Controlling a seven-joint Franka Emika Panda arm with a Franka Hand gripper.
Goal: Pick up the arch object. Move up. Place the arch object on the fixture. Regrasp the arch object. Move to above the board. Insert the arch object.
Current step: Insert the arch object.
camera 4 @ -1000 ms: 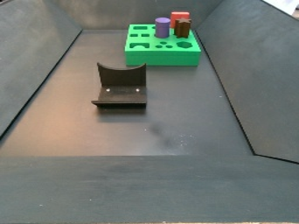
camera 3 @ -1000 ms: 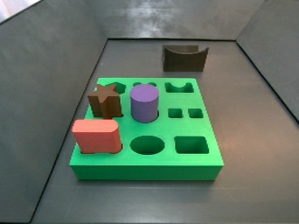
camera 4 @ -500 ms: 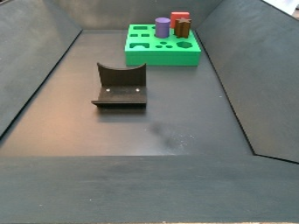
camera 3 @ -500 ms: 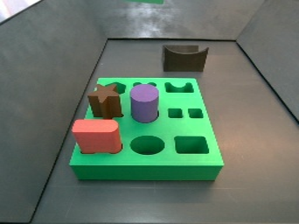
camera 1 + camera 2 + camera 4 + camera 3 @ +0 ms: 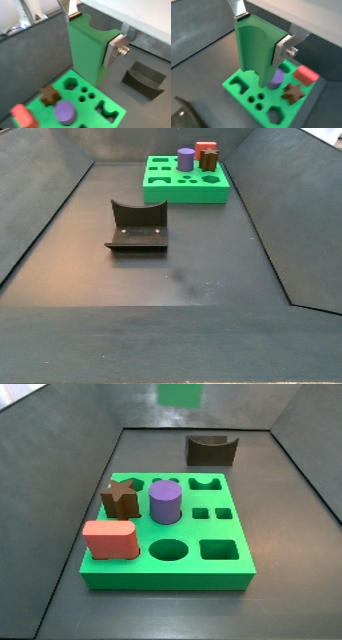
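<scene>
Wrist views both show the tool point(image 5: 90, 30) closed on the arch object point(image 5: 90, 47), silver fingers point(image 5: 112, 50) pressed to its two opposite faces. Arch hangs w/ long axis vertical, notch at the top end between the fingers, bottom end pointing down at the board point(image 5: 83, 97). Board lies directly below, well apart from the arch, so the part is high in the air above it. In a side view only the arch's lower end point(image 5: 181, 394) shows at the frame's top edge, over the far end of the board point(image 5: 167, 574), near the fixture point(image 5: 211, 450). Fixture is empty. Judging by this, the coming move is down and to the right in the side view; the arch-shaped hole point(image 5: 205, 483) sits at the board's far edge.
</scene>
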